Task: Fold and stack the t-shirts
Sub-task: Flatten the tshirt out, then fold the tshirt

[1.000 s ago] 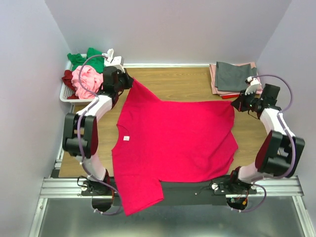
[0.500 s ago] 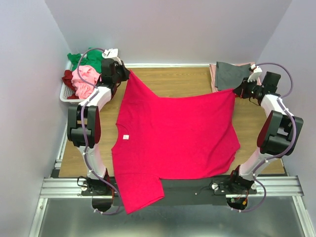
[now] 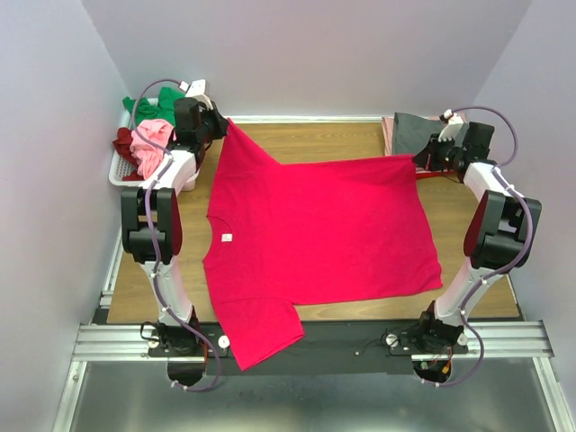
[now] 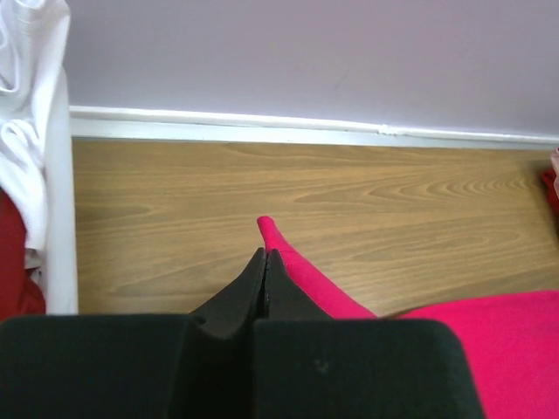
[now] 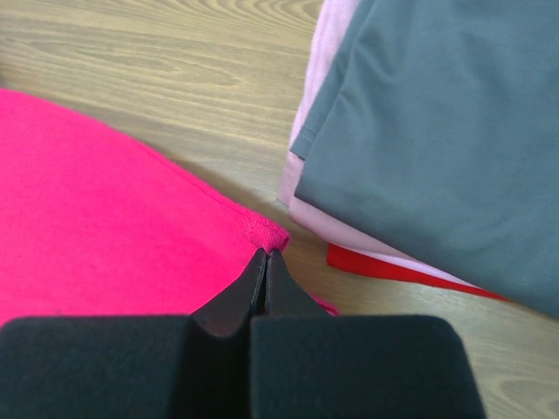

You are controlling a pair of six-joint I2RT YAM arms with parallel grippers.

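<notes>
Top external view: the wooden worktop (image 3: pixel 315 144) carries the crimson-pink t-shirt (image 3: pixel 315 234), spread nearly flat with one sleeve over the near edge. A folded stack topped by a grey tee (image 3: pixel 416 133) lies far right. A white basket (image 3: pixel 121 175) of loose tees (image 3: pixel 148 139) sits far left. The left pincer (image 3: pixel 219 126) is clamped on the shirt's far-left corner, the right pincer (image 3: pixel 419 160) on its far-right corner.
</notes>
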